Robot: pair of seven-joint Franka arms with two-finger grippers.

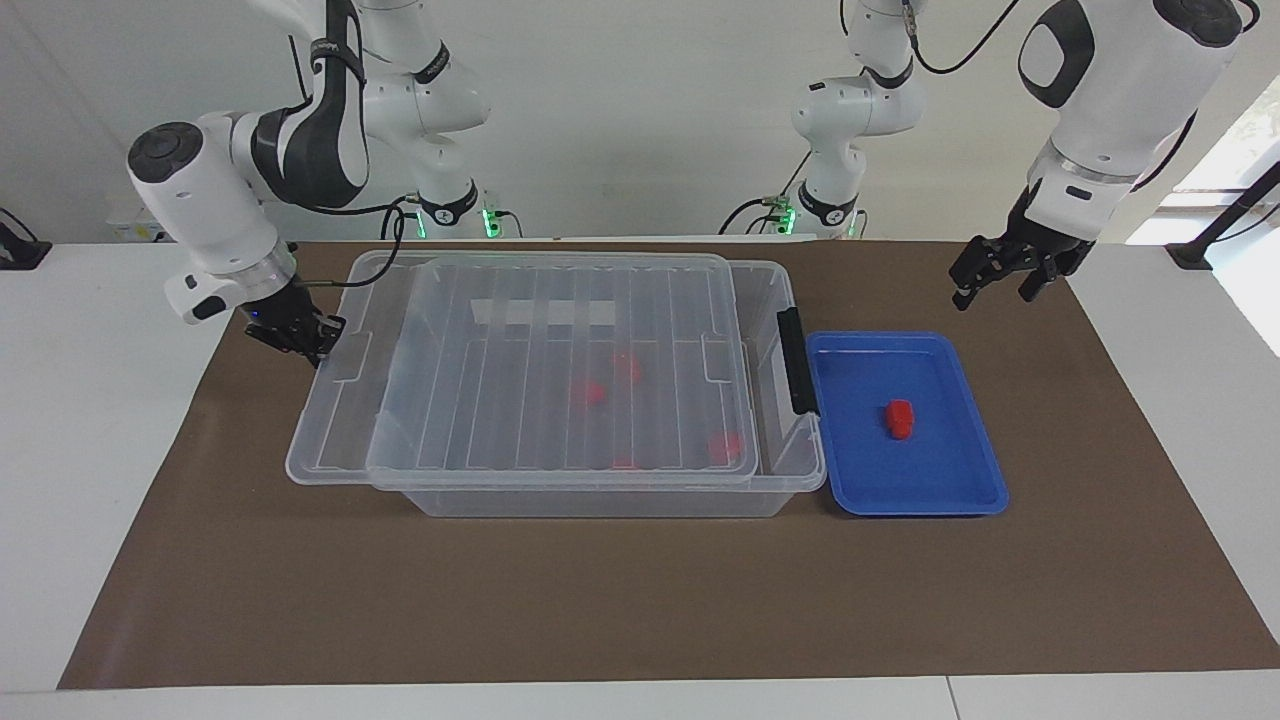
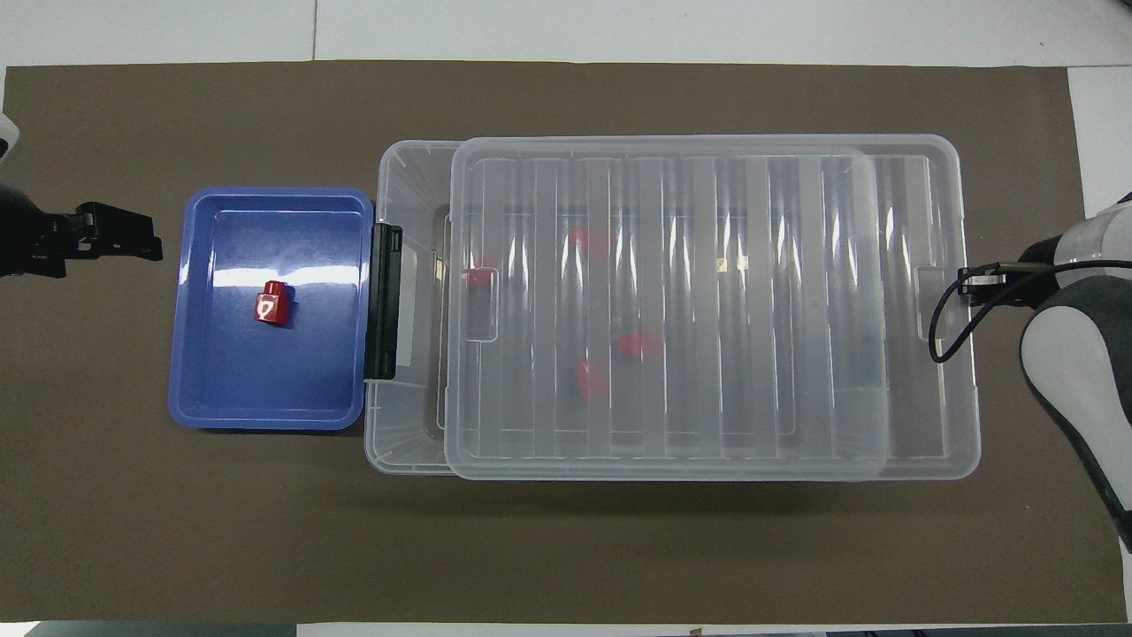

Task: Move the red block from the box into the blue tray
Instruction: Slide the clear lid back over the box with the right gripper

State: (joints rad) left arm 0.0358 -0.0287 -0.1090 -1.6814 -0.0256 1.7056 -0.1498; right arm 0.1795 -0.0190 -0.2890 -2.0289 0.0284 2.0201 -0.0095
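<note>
One red block [image 1: 900, 418] [image 2: 272, 303] lies in the blue tray [image 1: 870, 480] [image 2: 265, 389]. The box [image 1: 600, 503] [image 2: 402, 442] stands beside the tray, its ribbed clear lid [image 1: 540, 400] [image 2: 707, 310] resting on top and covering most of it. Several more red blocks [image 1: 590, 392] [image 2: 638, 343] show blurred through the lid. My right gripper [image 1: 320, 340] [image 2: 968, 287] is shut, its tip against the lid's end edge at the right arm's end. Open and holding nothing, my left gripper [image 1: 995, 285] [image 2: 141, 243] hangs over the mat beside the tray.
A black clip handle [image 1: 797, 360] [image 2: 383, 301] sits on the box's end wall next to the tray. A narrow strip of the box stays uncovered there. A brown mat [image 1: 640, 600] [image 2: 566, 548] covers the table.
</note>
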